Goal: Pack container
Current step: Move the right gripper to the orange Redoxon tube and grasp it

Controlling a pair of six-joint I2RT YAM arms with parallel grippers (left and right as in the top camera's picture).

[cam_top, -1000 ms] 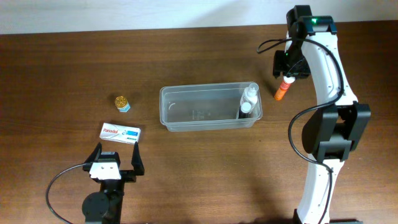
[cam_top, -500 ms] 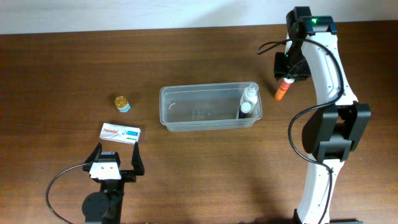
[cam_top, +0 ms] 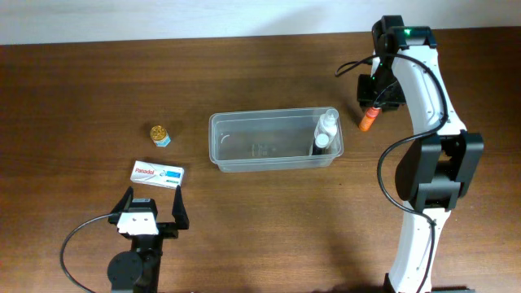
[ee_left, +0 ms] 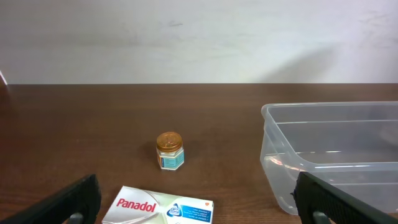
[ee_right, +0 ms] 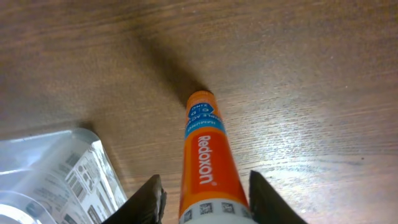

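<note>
The container (cam_top: 273, 116) is a clear plastic tub at mid-table; it also shows in the left wrist view (ee_left: 323, 155) and the right wrist view (ee_right: 43, 155). Two white bottles (cam_top: 326, 132) stand in its right end. An orange Redoxon tube (cam_top: 368, 123) stands on the table just right of the tub. My right gripper (cam_top: 374, 101) is open and straddles the tube's upper end (ee_right: 208, 155), with a gap on each side (ee_right: 202, 202). My left gripper (cam_top: 151, 213) is open and empty at the table's front (ee_left: 199, 208), just in front of a white-and-blue Panadol box (cam_top: 158, 173) (ee_left: 165, 206).
A small jar with a gold lid (cam_top: 159, 133) (ee_left: 169, 150) stands left of the tub, beyond the Panadol box. A pale wall runs along the table's far edge. Bare brown wood lies between the box and the tub.
My right gripper has come down and slightly left over the orange tube, hiding more of its top end in the overhead view. The left arm has not moved.
</note>
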